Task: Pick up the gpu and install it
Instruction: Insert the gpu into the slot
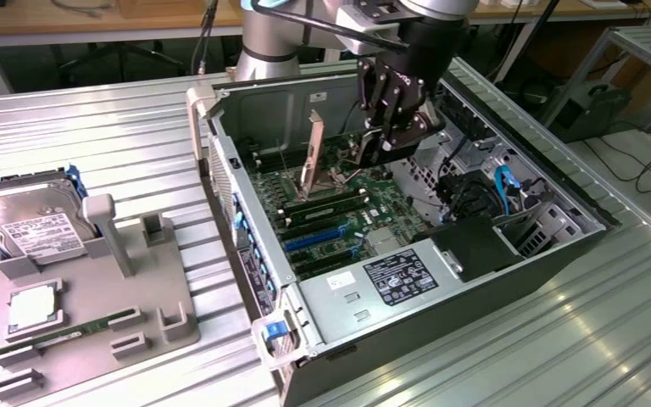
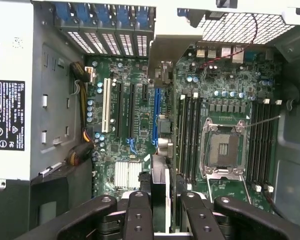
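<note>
My gripper hangs inside the open computer case, above the green motherboard. It is shut on the gpu, a thin dark card held upright with its pale bracket strip pointing toward the case's rear wall. In the wrist view the gpu shows edge-on, clamped between the two black fingers. The card's edge runs in line with the long blue slot on the motherboard, still above it. Its bracket end sits near the rear slot openings.
A grey fixture plate at the exterior view's left carries a hard drive, a memory stick and a CPU. In the case are the power supply, cables and the CPU socket.
</note>
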`<state>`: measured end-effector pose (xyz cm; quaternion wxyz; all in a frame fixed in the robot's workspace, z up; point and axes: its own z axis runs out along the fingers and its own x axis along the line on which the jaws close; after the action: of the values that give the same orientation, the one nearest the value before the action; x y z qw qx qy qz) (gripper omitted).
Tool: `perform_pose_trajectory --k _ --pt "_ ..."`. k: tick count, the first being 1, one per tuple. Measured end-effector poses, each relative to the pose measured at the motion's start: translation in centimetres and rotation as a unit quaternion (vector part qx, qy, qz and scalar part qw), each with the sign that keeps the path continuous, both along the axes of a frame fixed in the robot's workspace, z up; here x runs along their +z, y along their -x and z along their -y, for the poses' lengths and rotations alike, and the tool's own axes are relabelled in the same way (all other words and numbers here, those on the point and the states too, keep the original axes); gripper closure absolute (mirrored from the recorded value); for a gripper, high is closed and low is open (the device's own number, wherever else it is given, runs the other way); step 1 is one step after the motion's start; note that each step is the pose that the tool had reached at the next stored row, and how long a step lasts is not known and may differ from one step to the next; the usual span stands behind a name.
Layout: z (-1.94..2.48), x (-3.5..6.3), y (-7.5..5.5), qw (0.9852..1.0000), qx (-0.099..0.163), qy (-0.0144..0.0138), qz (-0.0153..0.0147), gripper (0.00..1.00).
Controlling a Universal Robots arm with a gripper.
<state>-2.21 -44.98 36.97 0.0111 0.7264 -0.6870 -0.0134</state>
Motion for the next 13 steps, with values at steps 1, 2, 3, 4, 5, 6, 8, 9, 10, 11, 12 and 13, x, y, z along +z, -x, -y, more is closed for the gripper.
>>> perform_pose_trajectory --k 1,2,3,4,5,6,8,9,10,11,12,13 --pt "0.0 -0.13 0.0 1.0 0.0 0.0 0.0 0.73" --pt "0.0 -0.23 0.0 1.0 0.0 -0.0001 0.0001 0.73" --pt "0.0 -0.35 0.0 1.0 0.0 0.0 0.0001 0.73" --pt "-0.01 -0.57 0.0 1.0 -0.002 0.0 0.0001 0.73" --pt "-0.03 -0.73 0.0 1.0 -0.005 0.0001 0.0002 0.73" --pt "-0.05 -0.99 0.0 1.0 -0.007 0.0 0.0002 0.73" --pt "-0.05 -1.31 0.0 1.0 -0.009 0.0 0.0007 0.73" --pt "-0.05 -1.42 0.0 0.9999 -0.01 0.0001 0.0008 0.73" --pt "-0.05 -1.53 0.0 0.9999 -0.011 0.0002 0.0008 0.73" --pt "-0.05 -1.69 0.1 0.9999 -0.011 0.0002 0.0009 0.73" --pt "-0.05 -1.87 0.1 0.9999 -0.011 0.0003 0.0008 0.73" --pt "-0.05 -2.04 0.1 0.9999 -0.011 0.0003 0.0009 0.73"
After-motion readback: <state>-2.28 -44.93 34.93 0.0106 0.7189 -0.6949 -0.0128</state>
